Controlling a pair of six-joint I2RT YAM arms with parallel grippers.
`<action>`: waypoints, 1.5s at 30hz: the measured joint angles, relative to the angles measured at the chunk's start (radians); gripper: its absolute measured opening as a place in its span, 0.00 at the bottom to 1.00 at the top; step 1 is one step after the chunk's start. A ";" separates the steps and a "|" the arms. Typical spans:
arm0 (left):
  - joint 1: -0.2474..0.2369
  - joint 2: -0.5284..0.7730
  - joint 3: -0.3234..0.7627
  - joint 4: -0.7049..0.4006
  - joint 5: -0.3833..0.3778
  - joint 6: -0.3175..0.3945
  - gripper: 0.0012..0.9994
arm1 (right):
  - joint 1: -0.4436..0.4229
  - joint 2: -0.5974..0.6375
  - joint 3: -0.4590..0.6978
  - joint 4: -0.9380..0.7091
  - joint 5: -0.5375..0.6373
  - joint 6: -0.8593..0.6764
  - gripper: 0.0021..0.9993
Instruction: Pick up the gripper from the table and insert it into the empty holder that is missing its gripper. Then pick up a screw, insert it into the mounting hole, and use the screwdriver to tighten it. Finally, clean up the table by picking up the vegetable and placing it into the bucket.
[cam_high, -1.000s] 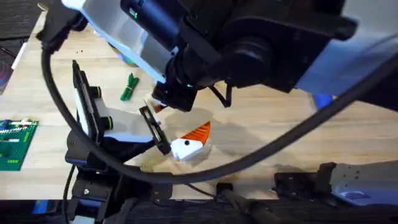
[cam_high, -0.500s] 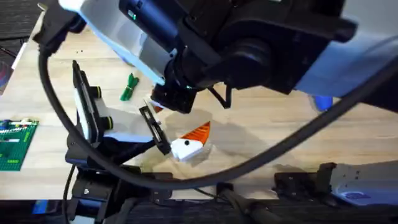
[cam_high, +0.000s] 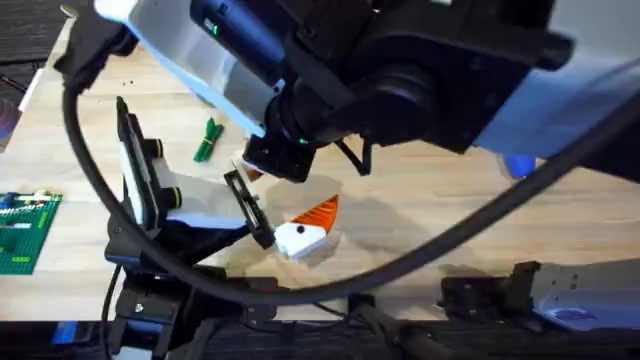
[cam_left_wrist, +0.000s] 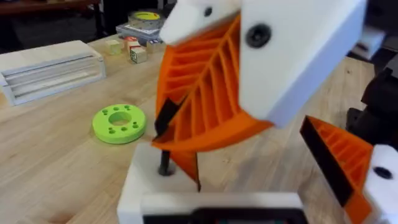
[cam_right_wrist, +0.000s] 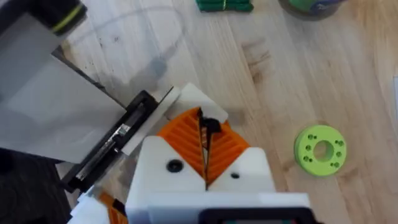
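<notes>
From overhead, the right arm (cam_high: 400, 80) rises dark and blurred under the camera. The left arm (cam_high: 160, 230) reaches in low across the pale wooden bench (cam_high: 430, 220). The small slender green toy vegetable (cam_high: 207, 140) lies on the bench beyond the left arm. The blue plastic-handled screwdriver (cam_high: 518, 164) shows partly at the far right. A flat green brick baseplate (cam_high: 22, 232) sits at the left edge.

In the left wrist view, the left pincer (cam_left_wrist: 267, 180) is spread. One side is the white plastic empty holder (cam_left_wrist: 149, 186); the other is an orange ribbed finger (cam_left_wrist: 339, 165) on its white block. The right pincer (cam_left_wrist: 186, 134) comes down over the holder, and a small black screw (cam_left_wrist: 165, 165) stands at the holder's face. A bit of orange shows just beside the screw; whether it is the gripper I cannot tell. A round green ring-shaped disc (cam_left_wrist: 119, 122) lies well apart.

In the right wrist view, the right pincer's orange pads (cam_right_wrist: 183, 140) are pressed together, pinching the screw's dark head just over the holder. The vegetable, the bucket's green-blue side (cam_right_wrist: 308, 5) and the disc lie on the bench beyond.
</notes>
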 joint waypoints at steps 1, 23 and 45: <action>0.000 0.000 0.000 0.000 0.000 0.000 0.99 | 0.001 0.000 0.000 0.000 0.006 0.000 0.01; 0.000 0.000 0.000 0.000 0.000 0.002 0.99 | 0.007 -0.005 -0.001 -0.007 0.036 -0.023 0.01; 0.000 0.000 0.000 0.001 0.002 0.009 0.99 | 0.034 -0.008 0.000 -0.014 0.091 -0.061 0.01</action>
